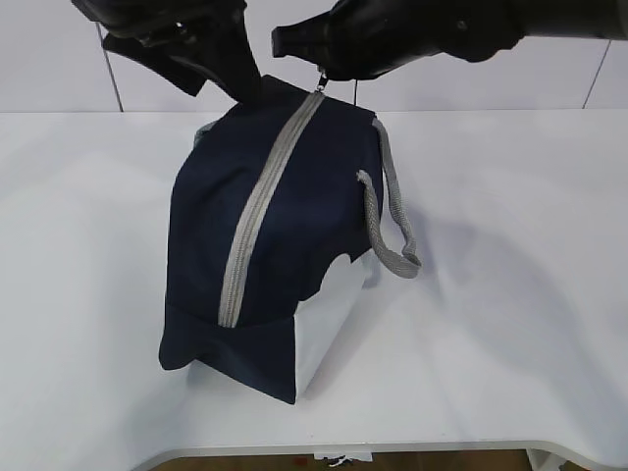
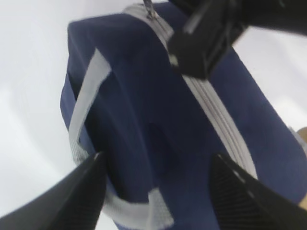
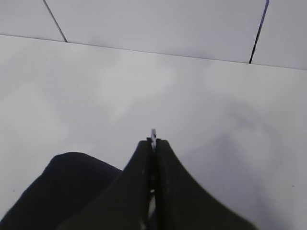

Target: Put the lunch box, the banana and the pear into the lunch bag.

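The navy lunch bag (image 1: 294, 216) stands on the white table with its grey zipper (image 1: 257, 216) closed along the top. My right gripper (image 1: 324, 77) is at the bag's far end, shut on the metal ring pull (image 1: 321, 88); a sliver of the pull (image 3: 153, 132) sticks out between its tips (image 3: 154, 142). My left gripper (image 2: 157, 158) is open just above the bag's far left top (image 2: 144, 105), its fingers spread with nothing held; it also shows in the exterior view (image 1: 221, 74). The lunch box, banana and pear are out of view.
Grey webbing handles (image 1: 385, 211) hang on the bag's right side, and another strap (image 2: 84, 103) runs down the left. The white table (image 1: 510, 294) surrounds the bag, with a white tiled wall (image 3: 153, 24) behind.
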